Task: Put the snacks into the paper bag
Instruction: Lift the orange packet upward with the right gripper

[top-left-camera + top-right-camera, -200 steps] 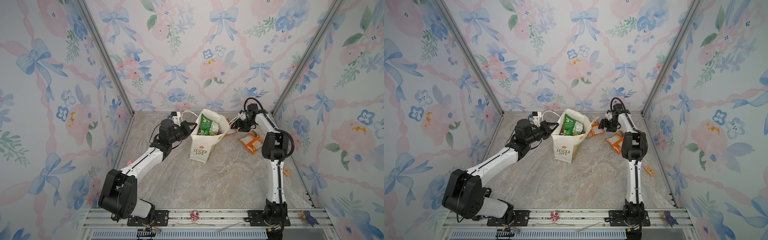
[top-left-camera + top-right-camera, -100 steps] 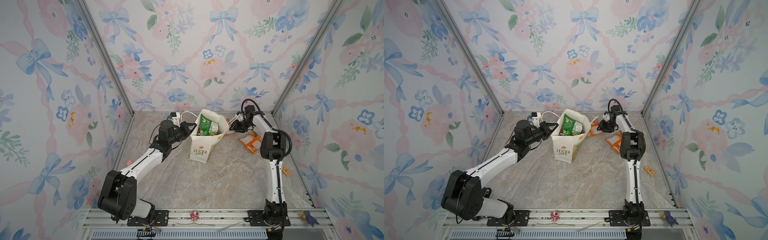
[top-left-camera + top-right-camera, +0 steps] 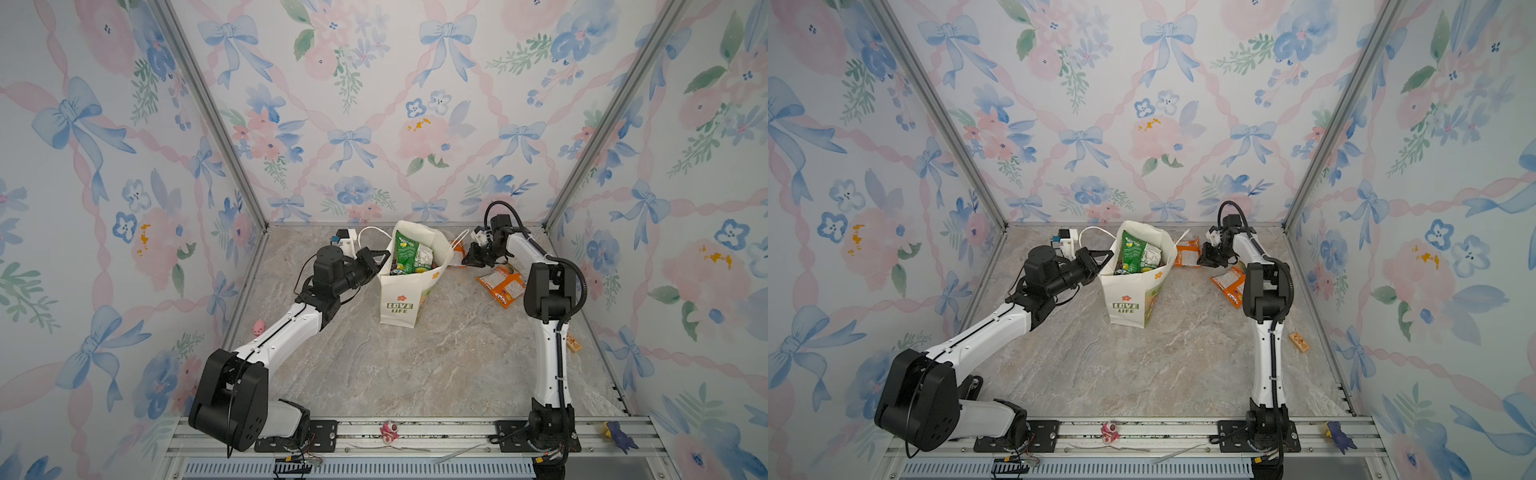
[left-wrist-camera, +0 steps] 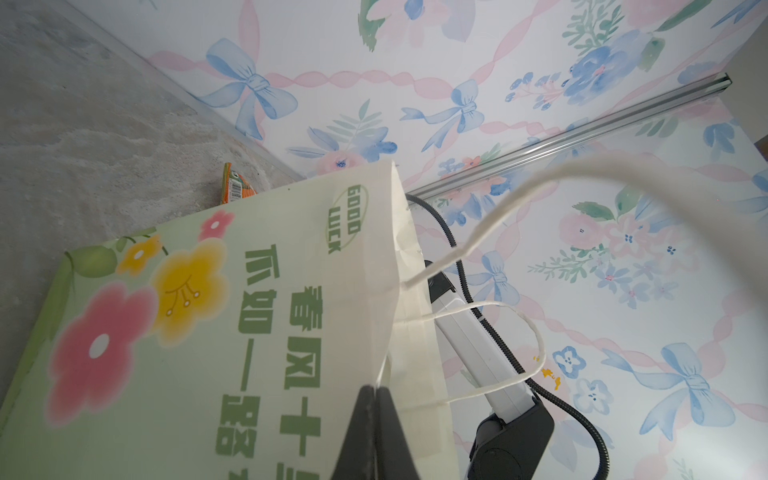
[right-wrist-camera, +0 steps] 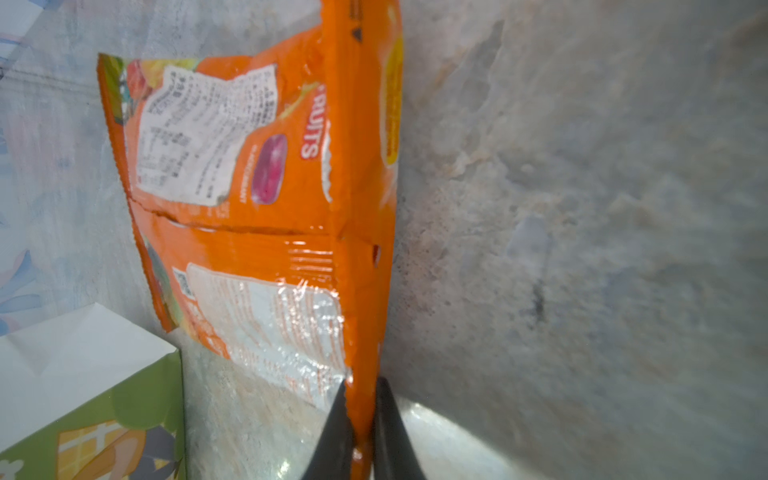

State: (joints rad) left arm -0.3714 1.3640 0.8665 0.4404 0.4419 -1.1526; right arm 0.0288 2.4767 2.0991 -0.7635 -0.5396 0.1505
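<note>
right gripper (image 5: 359, 399) is clamping glossy orange plastic packet (image 5: 266, 199) by its crimped edge | packet is lying near back edge of table (image 3: 374, 365) beside cream paper bag (image 3: 399, 299), likely light, slippery | left gripper (image 4: 376, 390) is pinching bag rim

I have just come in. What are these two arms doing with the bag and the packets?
The robot is packing snacks into a paper bag. The left gripper is shut on the bag's rim and holds it open. The right gripper is shut on the edge of an orange packet that lies on the table beside the bag. Some green packets are already inside; a second orange packet waits on the table near the right arm.
</note>
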